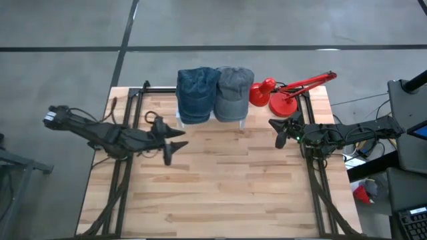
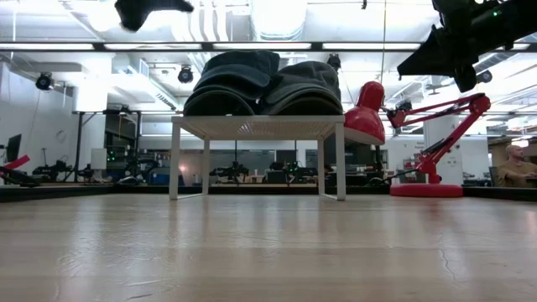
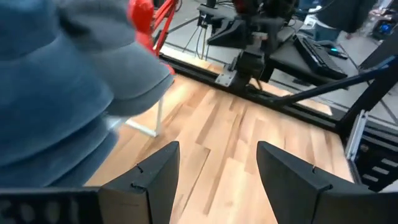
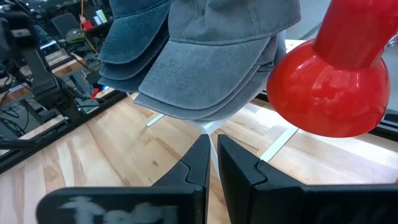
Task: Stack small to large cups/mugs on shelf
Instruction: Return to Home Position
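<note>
Both stacks, blue caps [image 1: 197,93] and grey caps [image 1: 233,90], sit on shelf [image 2: 260,126], tabletop far edge. My left gripper [image 3: 217,149] is part open by the blue brims; right gripper [image 4: 211,140] closed, empty, near lamp [image 1: 285,103]. Worry: homing swing snags a brim or clips lamp.

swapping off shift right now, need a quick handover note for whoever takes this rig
Left gripper open, empty, over the wooden plank tabletop.
Right gripper shut, empty, near the red desk lamp.
Dark blue denim cap stack and grey fabric cap stack sit side by side on the small white perforated-metal rack.
Stacking looks done; only homing both arms seems left.
</note>
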